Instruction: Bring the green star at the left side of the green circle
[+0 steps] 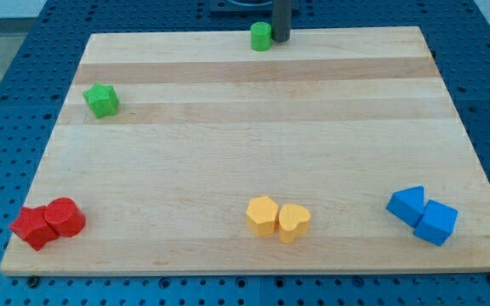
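Green, the star (101,100) is seen near the wooden board's (253,153) left edge, well apart from the green circle (261,36) at the view's top. My tip (281,39), a bare rod with nothing to open or close, is placed just right of the circle.

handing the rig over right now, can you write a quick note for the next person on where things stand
My tip sits at the view's top edge of the board, just to the view's right of the green circle, close beside it or touching; contact can't be told.
The green star lies far off at the view's left, lower than the circle, apart from everything.
Done: nothing visible yet; the star is not beside the circle.
Left: go round the star and push it up and rightward until it rests at the circle's left side.
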